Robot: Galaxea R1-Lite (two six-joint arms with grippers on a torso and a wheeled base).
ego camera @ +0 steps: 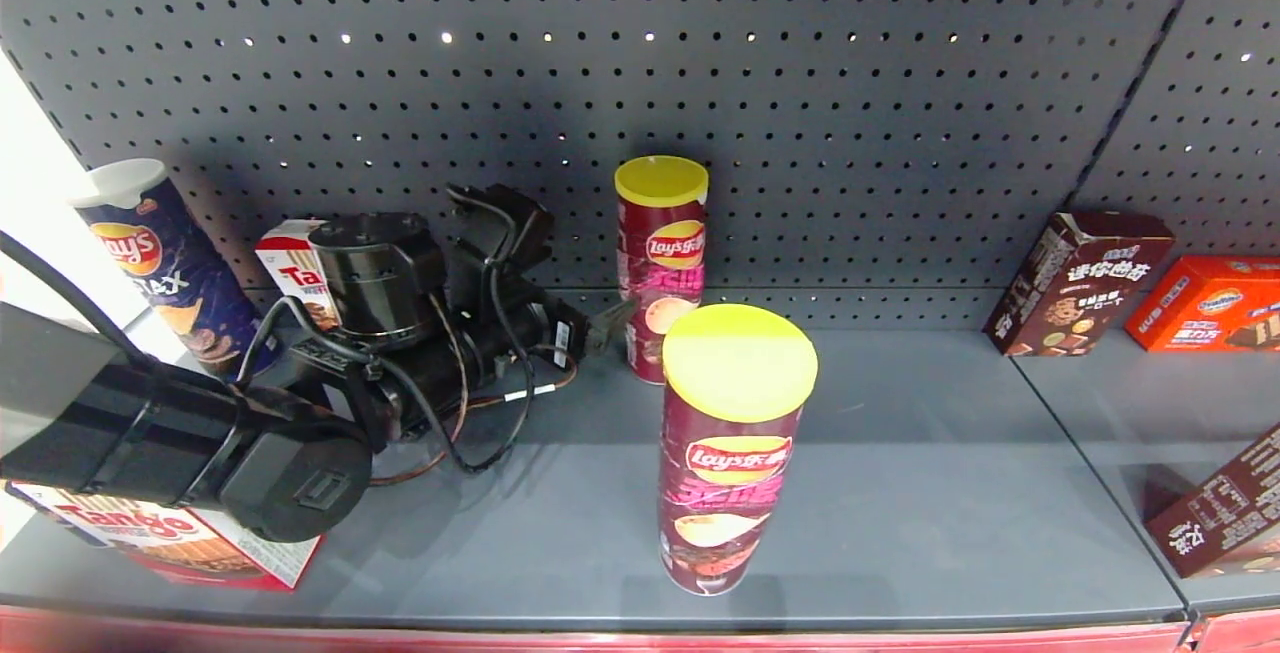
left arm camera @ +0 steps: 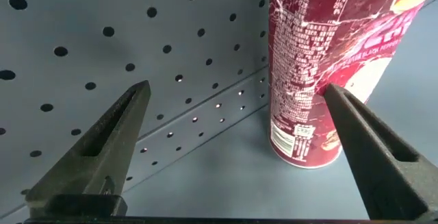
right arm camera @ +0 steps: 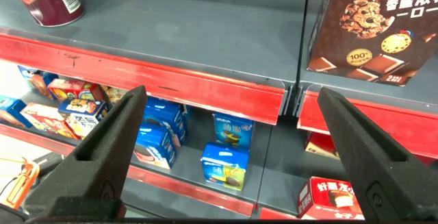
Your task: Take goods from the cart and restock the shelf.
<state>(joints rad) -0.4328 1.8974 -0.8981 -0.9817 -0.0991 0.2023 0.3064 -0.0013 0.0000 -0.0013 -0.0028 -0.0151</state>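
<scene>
maroon cans [ego camera: 660, 268] [ego camera: 733, 453]: 2 | blue can [ego camera: 170, 268]: 1 | wafer boxes [ego camera: 288, 271] [ego camera: 190, 540]: 2 | brown boxes [ego camera: 1080, 283] [ego camera: 1222, 505]: 2 | orange box [ego camera: 1205, 300]: 1

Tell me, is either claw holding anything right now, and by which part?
Nothing is held. The left gripper is open beside the rear chip can, not closed on it; the right gripper is open and empty.

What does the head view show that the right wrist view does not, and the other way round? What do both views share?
Only the head view: the left gripper beside the rear maroon can, a blue can and the pegboard wall. Only the right wrist view: the right gripper, open, and blue boxes on a lower shelf. Both: the front maroon can and the grey shelf it stands on.
</scene>
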